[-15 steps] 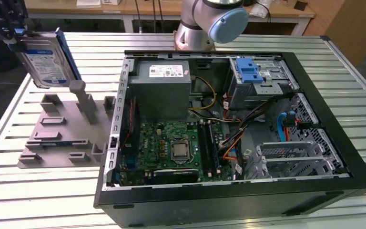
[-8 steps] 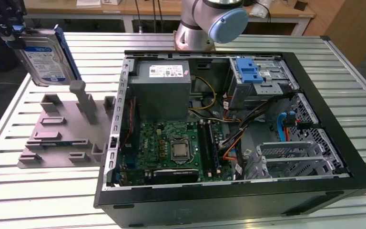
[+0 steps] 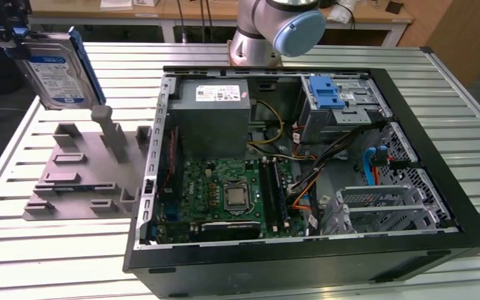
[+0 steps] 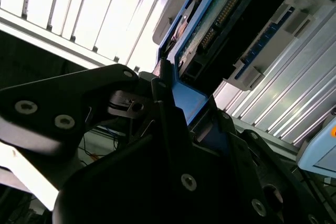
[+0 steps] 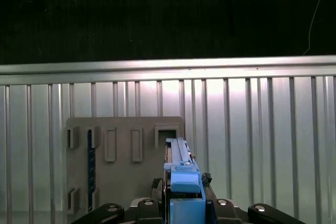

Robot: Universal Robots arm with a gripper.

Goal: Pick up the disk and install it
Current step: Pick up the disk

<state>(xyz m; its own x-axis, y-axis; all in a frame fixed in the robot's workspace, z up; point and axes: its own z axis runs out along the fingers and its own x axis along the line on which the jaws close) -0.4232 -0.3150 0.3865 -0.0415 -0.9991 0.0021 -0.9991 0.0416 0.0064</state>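
Exterior view: disk (image 3: 57,74) in jaws

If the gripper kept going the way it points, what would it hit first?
Probably the grey fixture plate on the slatted table; the gripper, shut on the disk, points at it, so the disk would touch first. Depth is unclear.

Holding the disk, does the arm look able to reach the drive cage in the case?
Probably yes: the disk hangs free, the case lies open, nothing covers the drive cage, and the arm's base stands close by.
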